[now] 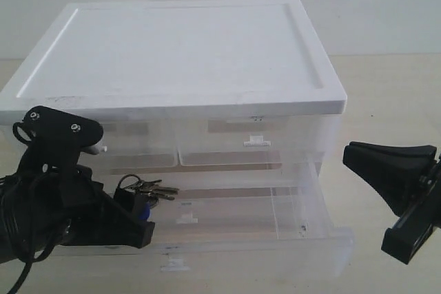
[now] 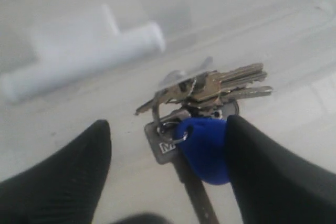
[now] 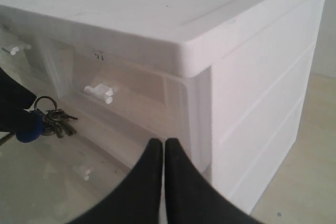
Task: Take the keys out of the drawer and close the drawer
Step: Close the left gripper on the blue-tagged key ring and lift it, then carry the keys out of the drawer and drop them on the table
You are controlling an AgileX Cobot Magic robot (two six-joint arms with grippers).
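Just left of the middle of the open lower drawer (image 1: 262, 253) the keys (image 2: 220, 85) lie flat on its clear floor, so the first half of the task is not yet done. Left fingers (image 2: 68, 171) are spread wide on either side of the bunch and have hold of nothing. One of them stands right against the blue fob (image 2: 205, 148), and the other is apart from the ring with bare floor between. Right fingers (image 3: 147, 182) are pressed together and empty, hanging off the right front corner of the cabinet (image 1: 179, 53), near the drawer's right end but not touching it. The drawer stands pulled well out from the cabinet on the desk (image 1: 386, 80), while the smaller drawers (image 1: 227, 146) above it are shut. Left to do, as I judge it: close on the keys, lift them clear over the drawer's wall, set them down outside, then push the drawer's front home. The task looks to be near its start.
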